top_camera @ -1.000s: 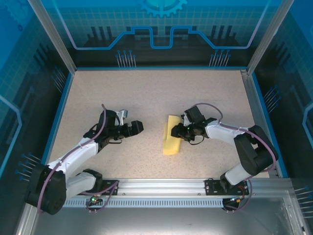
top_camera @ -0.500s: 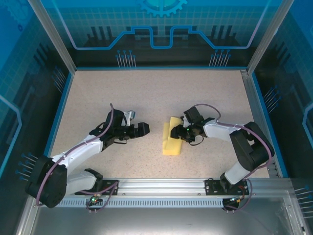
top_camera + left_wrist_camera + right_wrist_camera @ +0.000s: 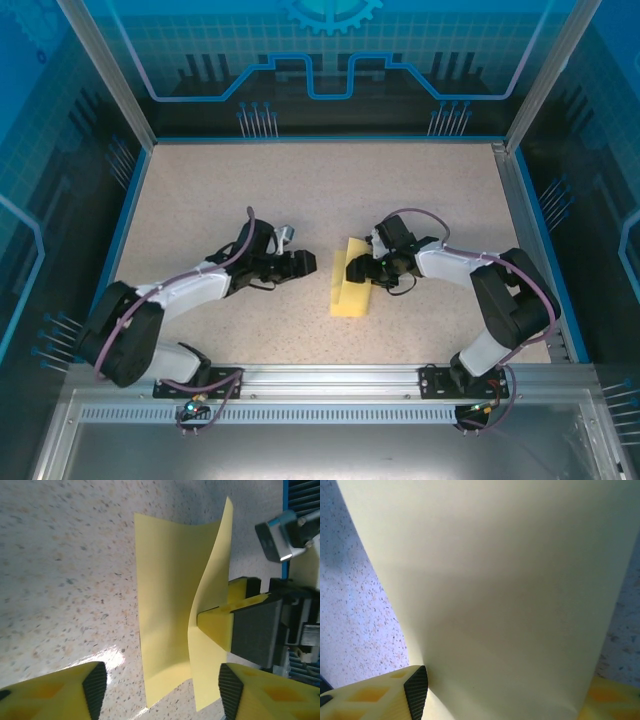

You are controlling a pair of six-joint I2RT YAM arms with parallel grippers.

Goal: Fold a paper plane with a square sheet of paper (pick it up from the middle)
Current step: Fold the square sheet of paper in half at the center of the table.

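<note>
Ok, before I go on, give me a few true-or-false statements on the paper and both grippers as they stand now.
1. The paper lies fully flat on the table. False: one half lies flat, the other stands raised.
2. The left gripper is open and empty. True.
3. The right gripper has a finger against the raised half. True.
4. The paper is already a narrow pointed dart. False: it is a plain sheet, bent once along its middle.

square sheet of paper (image 3: pixel 350 300) | pale yellow; folded lengthwise; one flap raised
</note>
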